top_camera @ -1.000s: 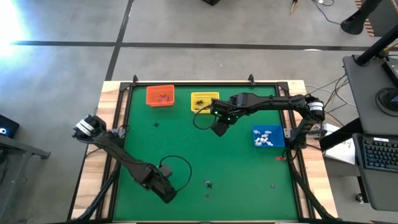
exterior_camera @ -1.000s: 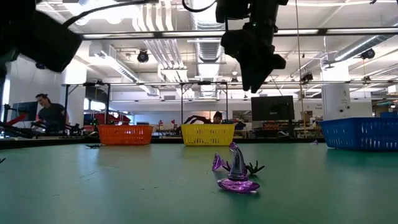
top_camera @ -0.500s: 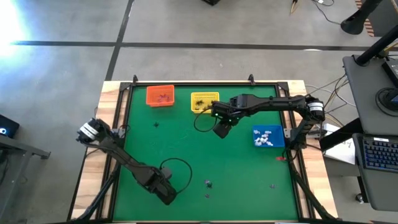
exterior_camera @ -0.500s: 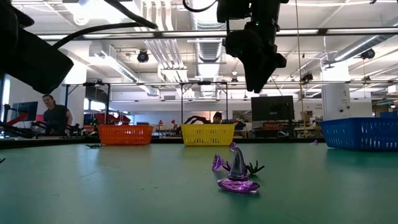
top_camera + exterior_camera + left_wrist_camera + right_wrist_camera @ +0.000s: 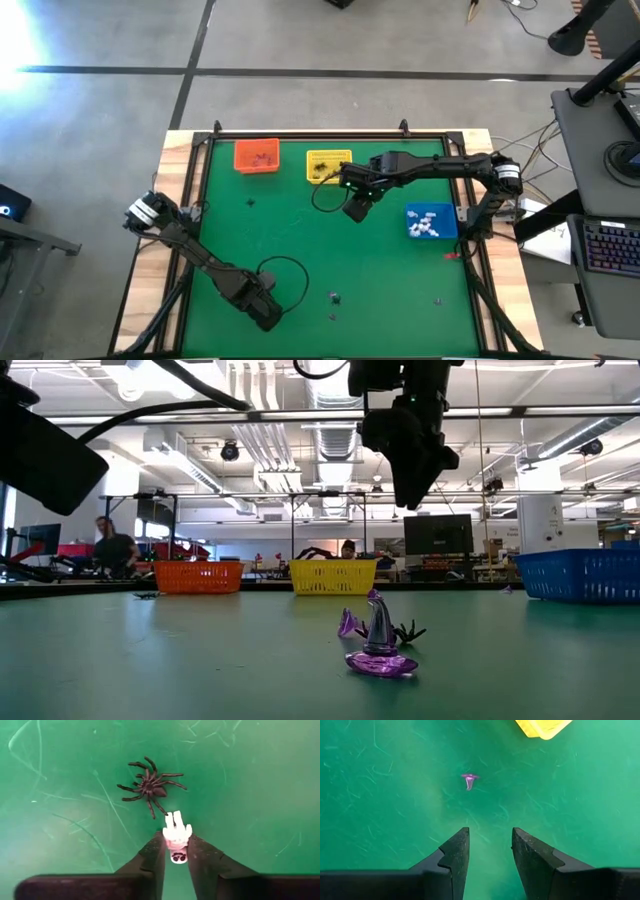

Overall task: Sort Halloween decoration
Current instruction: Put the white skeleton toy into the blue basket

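In the left wrist view my left gripper (image 5: 176,838) is shut on a tiny white skeleton trinket (image 5: 177,831), just above the green mat. A black spider (image 5: 150,785) lies on the mat just past it. From above, the left gripper (image 5: 266,312) is near the table's front left. My right gripper (image 5: 355,207) hangs open and empty over the mat's middle, near the yellow basket (image 5: 328,163). Its wrist view shows the open fingers (image 5: 490,833) and a small purple witch hat (image 5: 469,780) on the mat. Another purple hat (image 5: 380,650) stands in the low view with a dark spider behind it.
An orange basket (image 5: 257,155) sits at the back left. A blue basket (image 5: 430,220) with white trinkets sits at the right. Loose trinkets (image 5: 335,296) lie near the front edge. A cable loop (image 5: 285,268) trails from the left arm. A person (image 5: 113,548) is in the room behind.
The left gripper has shut on the white skeleton, and its arm has drawn slightly left. The right arm has held still. The person in the background walked right.
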Robot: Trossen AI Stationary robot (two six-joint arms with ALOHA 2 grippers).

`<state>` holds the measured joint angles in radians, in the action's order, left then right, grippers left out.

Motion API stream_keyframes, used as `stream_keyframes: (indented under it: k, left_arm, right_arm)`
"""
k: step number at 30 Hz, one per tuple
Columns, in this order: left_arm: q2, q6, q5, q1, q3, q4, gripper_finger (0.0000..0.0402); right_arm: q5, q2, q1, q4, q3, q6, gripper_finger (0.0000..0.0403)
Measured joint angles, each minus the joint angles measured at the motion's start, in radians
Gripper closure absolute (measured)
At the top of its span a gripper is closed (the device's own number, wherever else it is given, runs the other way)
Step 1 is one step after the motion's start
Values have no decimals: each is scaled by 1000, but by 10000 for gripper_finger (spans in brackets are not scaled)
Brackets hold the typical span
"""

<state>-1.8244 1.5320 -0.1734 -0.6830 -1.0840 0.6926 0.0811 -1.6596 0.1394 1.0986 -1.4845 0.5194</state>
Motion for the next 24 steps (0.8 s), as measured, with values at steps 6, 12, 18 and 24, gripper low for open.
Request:
stream_keyframes:
  k: [6,12,18,24]
  left_arm:
    - [5,-68,-1,-1,1,-2,393]
    - [32,-147,2,-2,4,-15,398]
    - [104,-241,51,-2,4,-2,400]
    - [172,-367,107,21,10,28,401]
  right_arm:
    - [0,0,0,-4,0,0,264]
    - [-83,0,0,-3,0,-6,264]
    - [-186,0,0,-3,0,-54,264]
    - [-267,0,-4,-6,0,-190,264]
